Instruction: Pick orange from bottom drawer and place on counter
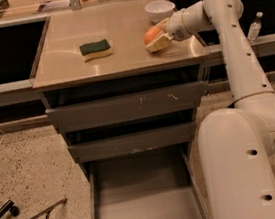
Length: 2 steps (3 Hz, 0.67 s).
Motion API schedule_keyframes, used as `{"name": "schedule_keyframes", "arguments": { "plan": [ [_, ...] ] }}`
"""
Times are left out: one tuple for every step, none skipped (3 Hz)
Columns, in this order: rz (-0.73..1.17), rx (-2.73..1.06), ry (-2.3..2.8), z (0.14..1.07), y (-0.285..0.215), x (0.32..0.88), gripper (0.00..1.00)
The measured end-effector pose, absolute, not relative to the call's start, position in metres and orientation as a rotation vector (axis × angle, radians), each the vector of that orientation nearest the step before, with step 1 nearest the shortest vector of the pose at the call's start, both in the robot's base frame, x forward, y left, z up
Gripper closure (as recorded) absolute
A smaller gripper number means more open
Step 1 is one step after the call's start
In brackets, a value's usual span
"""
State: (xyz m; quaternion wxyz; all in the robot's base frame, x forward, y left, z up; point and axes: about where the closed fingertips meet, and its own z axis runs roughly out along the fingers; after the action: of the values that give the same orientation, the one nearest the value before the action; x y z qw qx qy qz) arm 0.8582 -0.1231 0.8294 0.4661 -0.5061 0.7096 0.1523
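1. Camera view, the only one: my gripper (155,39) is over the right side of the counter (117,28), reaching in from the right, with the arm coming down from the far-right.
2. Grip state: the fingers (161,43) are starting to open around the orange (149,33). One pale finger shows under and on the near side of the fruit; the other is hidden behind it.
3. Key relation: the orange sits at the left tip of my gripper, pointing toward the middle of the counter. It is round, so there is no long axis to worry about.
4. Height: the lower finger looks down at the surface or just above it. I can't tell whether the fruit itself touches the top.
5. Neighbours: the white bowl (160,10) is just beyond my wrist on the far side, near but apart. The sponge (95,49) is well to the left. The counter's right edge is close behind the gripper.
6. The bottom drawer (147,201) is pulled out with a bare floor, so the pick part reads as done.
7. My call: what's left is the release. Finish opening the jaws and back out to the right, away from the bowl. Risk: the fruit rolls toward the near or right edge.
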Motion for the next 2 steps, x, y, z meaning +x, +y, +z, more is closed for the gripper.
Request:
{"name": "schedule_keyframes", "arguments": {
  "plan": [
    [0.374, -1.242, 1.742, 0.8294, -0.1230, 0.8582, 0.59],
    [0.374, -1.242, 1.742, 0.8294, -0.1230, 0.8582, 0.36]
  ]
}}
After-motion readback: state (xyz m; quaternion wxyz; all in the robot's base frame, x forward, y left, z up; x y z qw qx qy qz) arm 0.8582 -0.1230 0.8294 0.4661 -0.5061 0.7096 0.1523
